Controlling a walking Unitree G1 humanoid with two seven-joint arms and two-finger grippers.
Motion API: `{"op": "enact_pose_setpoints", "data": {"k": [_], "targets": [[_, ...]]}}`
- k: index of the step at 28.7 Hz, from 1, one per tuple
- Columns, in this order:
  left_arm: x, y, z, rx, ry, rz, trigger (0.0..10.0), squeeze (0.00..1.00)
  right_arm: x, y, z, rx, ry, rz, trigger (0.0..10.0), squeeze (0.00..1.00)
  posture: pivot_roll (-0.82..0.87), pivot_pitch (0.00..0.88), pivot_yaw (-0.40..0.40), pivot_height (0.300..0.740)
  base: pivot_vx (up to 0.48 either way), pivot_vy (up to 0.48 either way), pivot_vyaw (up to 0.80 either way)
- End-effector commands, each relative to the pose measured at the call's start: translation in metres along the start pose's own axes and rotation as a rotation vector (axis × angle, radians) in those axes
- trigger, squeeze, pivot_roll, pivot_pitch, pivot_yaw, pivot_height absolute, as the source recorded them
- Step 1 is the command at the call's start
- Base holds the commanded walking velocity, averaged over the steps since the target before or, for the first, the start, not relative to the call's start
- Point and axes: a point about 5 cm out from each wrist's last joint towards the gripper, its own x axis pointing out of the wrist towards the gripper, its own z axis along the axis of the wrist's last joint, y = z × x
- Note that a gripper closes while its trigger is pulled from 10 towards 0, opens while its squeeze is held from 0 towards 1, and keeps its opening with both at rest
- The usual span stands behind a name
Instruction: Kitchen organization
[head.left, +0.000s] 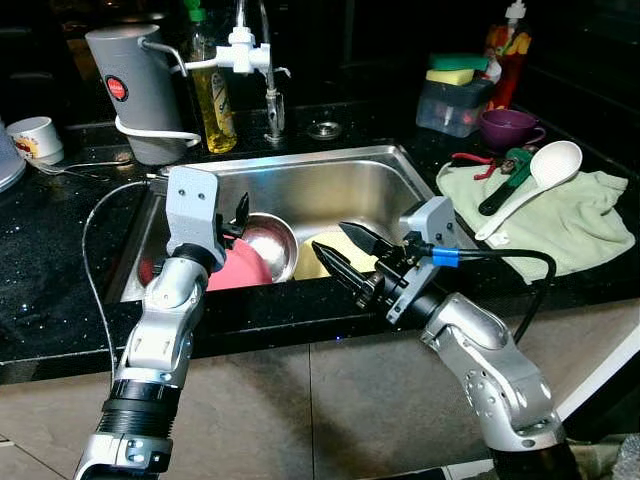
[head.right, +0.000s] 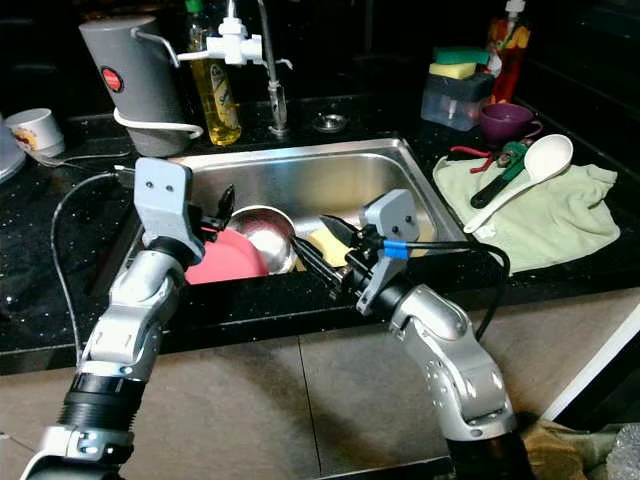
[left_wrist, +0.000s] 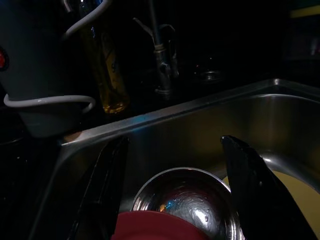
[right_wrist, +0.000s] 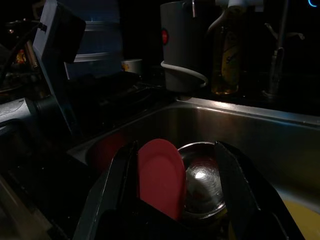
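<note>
The left tool (head.left: 238, 215) is hanging over the near left part of the sink (head.left: 330, 165), its two black fingers spread wide and closing on nothing. In the left wrist view those fingers are framing the steel bowl (left_wrist: 185, 202) and the top edge of the red plate (left_wrist: 155, 226), which suggests it is lining up to take one of them. The right tool (head.left: 345, 255) is reaching in from the front rim of the sink, also parted wide and empty, with its fingers pointing toward the same dishes; its wrist view is showing the red plate (right_wrist: 161, 177) standing on edge between the fingers and the bowl just behind. Both arms appear to be working on clearing the sink, so the task looks to be at an early stage, with no dish lifted yet.

The red plate is leaning against the bowl at the sink's left side, and a yellow plate (head.left: 330, 255) is lying flat beside them on the sink floor. Farther out, on the dark bench (head.left: 50, 260), a grey water filter and a bottle of dish soap (head.left: 215, 95) are standing behind the sink by the tap (head.left: 255, 55). To the right, a green cloth (head.left: 570, 220) is carrying a white ladle (head.left: 540, 175), likely laid there to dry, with a purple cup (head.left: 508, 128) behind it.
</note>
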Motion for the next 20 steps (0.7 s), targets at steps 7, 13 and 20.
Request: {"op": "enact_pose_setpoints", "data": {"k": [7, 13, 20], "targets": [[0.001, 0.006, 0.006, 0.043, -0.019, 0.025, 10.0, 0.0, 0.003, 0.0, 0.0, -0.005, -0.013, -0.003, 10.0, 0.0, -0.1, 0.0, 0.048, 0.74, 0.0, 0.355, 0.0], [0.001, 0.012, 0.011, 0.066, -0.039, 0.051, 10.0, 0.0, 0.005, -0.001, 0.0, -0.008, -0.021, -0.014, 10.0, 0.0, -0.1, 0.0, 0.046, 0.74, 0.0, 0.358, 0.0], [0.0, 0.01, 0.009, 0.071, -0.036, 0.05, 10.0, 0.0, 0.007, -0.002, 0.001, -0.011, -0.028, -0.023, 10.0, 0.0, -0.1, 0.0, 0.043, 0.74, 0.0, 0.361, 0.0]]}}
